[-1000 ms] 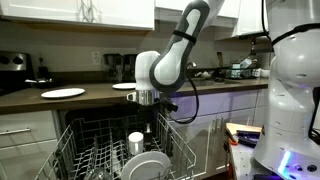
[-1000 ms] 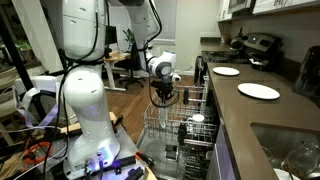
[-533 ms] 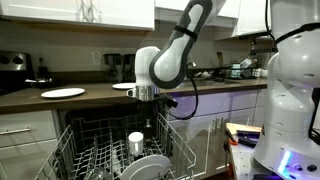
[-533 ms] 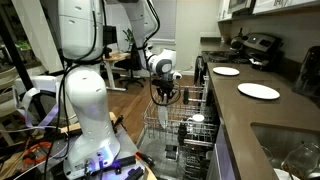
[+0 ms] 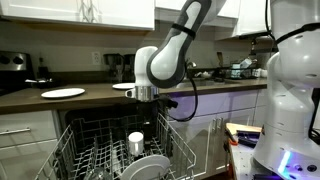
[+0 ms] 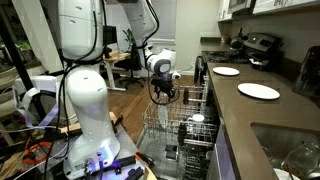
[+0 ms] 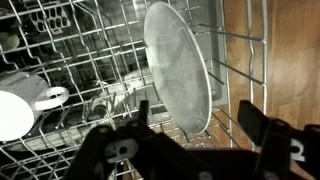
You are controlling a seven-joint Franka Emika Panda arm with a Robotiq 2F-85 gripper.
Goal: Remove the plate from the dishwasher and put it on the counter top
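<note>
The plate (image 7: 178, 62) stands on edge between tines of the dishwasher (image 5: 78, 148) rack, pale grey-white, at the rack's front (image 5: 150, 166). In the wrist view it sits straight below my gripper (image 7: 200, 125), whose dark fingers (image 7: 146, 112) stand wide apart with nothing between them. In both exterior views the gripper (image 5: 147, 99) (image 6: 165, 93) hangs open above the pulled-out rack (image 6: 166, 128), not touching the plate. The dark brown counter top (image 5: 28, 99) (image 6: 272, 112) runs above the white cabinets.
A small white cup (image 5: 136, 140) (image 7: 14, 113) stands in the rack beside the plate. Two thin white plates (image 5: 63, 93) (image 6: 258, 91) lie on the counter. A large white robot body (image 5: 295, 90) and its cluttered base stand next to the open dishwasher.
The jaws have spread from nearly shut to wide open. The arm has stayed almost in place above the rack.
</note>
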